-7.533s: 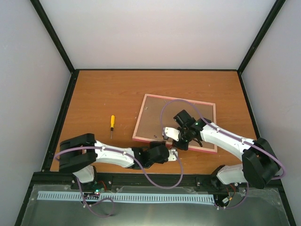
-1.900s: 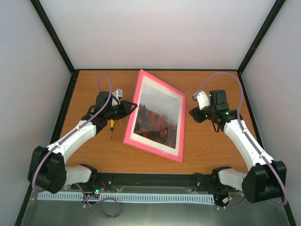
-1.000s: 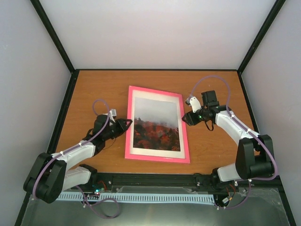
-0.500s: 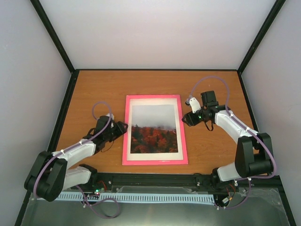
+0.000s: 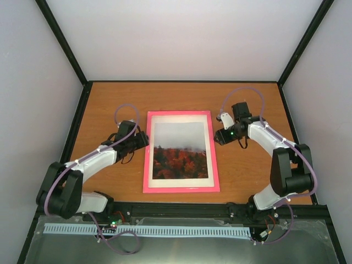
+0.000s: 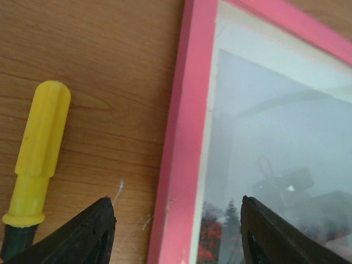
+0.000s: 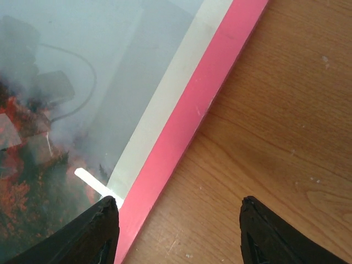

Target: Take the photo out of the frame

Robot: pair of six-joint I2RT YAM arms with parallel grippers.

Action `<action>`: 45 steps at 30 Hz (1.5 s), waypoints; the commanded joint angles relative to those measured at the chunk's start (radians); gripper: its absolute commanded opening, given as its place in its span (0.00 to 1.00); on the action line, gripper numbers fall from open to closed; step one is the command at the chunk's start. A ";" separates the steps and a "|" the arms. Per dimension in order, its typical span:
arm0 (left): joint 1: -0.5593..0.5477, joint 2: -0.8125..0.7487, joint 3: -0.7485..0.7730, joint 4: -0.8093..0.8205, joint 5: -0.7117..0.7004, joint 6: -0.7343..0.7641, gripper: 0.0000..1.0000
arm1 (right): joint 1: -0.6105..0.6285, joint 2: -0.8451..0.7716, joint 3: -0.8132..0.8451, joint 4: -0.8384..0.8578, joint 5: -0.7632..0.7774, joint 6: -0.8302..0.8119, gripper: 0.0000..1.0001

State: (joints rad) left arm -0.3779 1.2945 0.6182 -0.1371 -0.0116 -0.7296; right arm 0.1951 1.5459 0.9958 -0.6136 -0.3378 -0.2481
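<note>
The frame point(image 5: 147, 165), pink-bordered, lies flat and face up in the middle of the table. The photo point(image 5: 180, 154) sits inside it, grey sky over red-orange trees, behind glass and a white mat point(image 5: 181, 117). My left gripper point(image 5: 144, 141) is at the frame's left edge. In the left wrist view it point(image 6: 179, 234) stands open, with the pink border point(image 6: 187, 110) running between the jaws untouched. My right gripper point(image 5: 216, 137) is at the frame's right edge. In the right wrist view it point(image 7: 177, 228) is open over the pink border point(image 7: 209, 93) and bare wood.
A yellow-handled screwdriver point(image 6: 39, 148) lies on the wood just left of the frame, close to my left fingers. The black rails of the enclosure point(image 5: 71, 126) bound the wooden table point(image 5: 247, 176) on all sides.
The frame has settled flat and square on the table from a turned position. My left gripper has opened off its left edge and shifted further back. The right gripper has opened and moved back and to the right.
</note>
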 commanded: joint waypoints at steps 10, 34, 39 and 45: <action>-0.050 0.115 0.086 -0.132 0.047 0.042 0.59 | -0.002 0.112 0.085 -0.047 -0.034 0.145 0.62; -0.131 0.228 0.117 -0.180 -0.053 0.027 0.34 | 0.041 0.289 0.087 -0.032 -0.112 0.168 0.49; -0.134 0.219 0.127 -0.174 -0.046 0.018 0.21 | 0.041 0.289 0.103 -0.048 -0.149 0.166 0.36; -0.139 0.153 0.182 -0.198 -0.067 0.028 0.06 | 0.041 0.222 0.124 -0.078 -0.166 0.160 0.19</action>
State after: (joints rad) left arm -0.5121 1.5089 0.7334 -0.3500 -0.0772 -0.6872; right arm 0.2298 1.8210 1.0878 -0.6613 -0.4725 -0.0761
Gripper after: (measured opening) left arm 0.237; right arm 0.224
